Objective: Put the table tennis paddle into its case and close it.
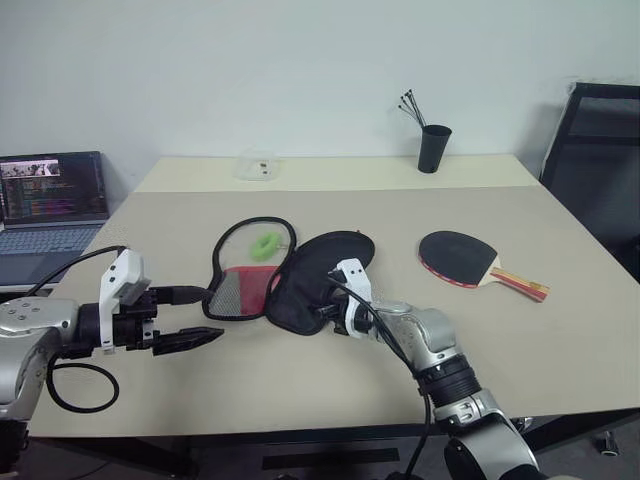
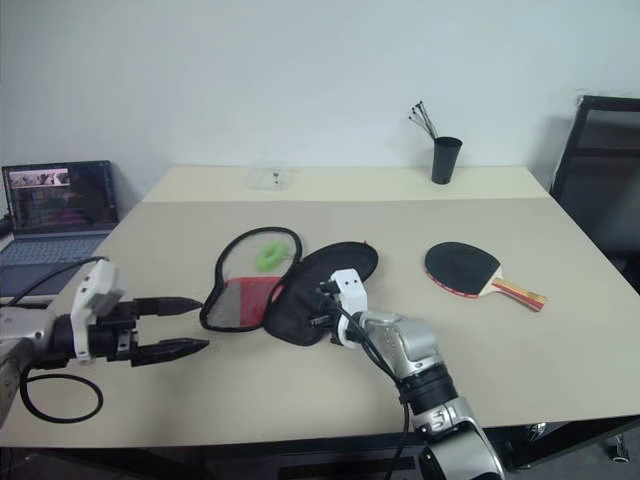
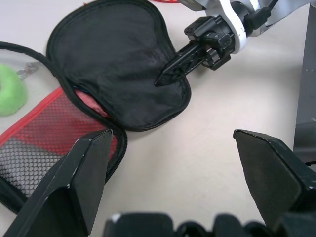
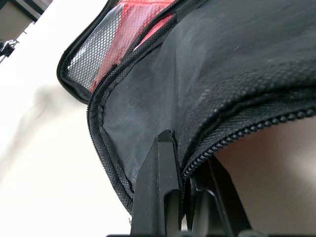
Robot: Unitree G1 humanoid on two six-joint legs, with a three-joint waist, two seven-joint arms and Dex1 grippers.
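The table tennis paddle (image 1: pixel 468 259) lies flat at the right of the table, black blade up, handle pointing right. The case (image 1: pixel 300 280) lies unzipped in the middle: its black flap (image 3: pixel 118 64) is folded to the right, and the red mesh half (image 3: pixel 39 138) lies to the left. My right gripper (image 1: pixel 325 310) is shut on the flap's zip edge (image 4: pixel 232 136), at the side nearest me. My left gripper (image 1: pixel 205 315) hovers open just left of the case, touching nothing, with its fingers (image 3: pixel 91 163) spread wide.
A small green object (image 1: pixel 265 245) lies in the open left half of the case. A black cup with sticks (image 1: pixel 433 148) and a clear box (image 1: pixel 258 165) stand at the far edge. A laptop (image 1: pixel 50 200) is at the left and a dark chair (image 1: pixel 600 170) at the right.
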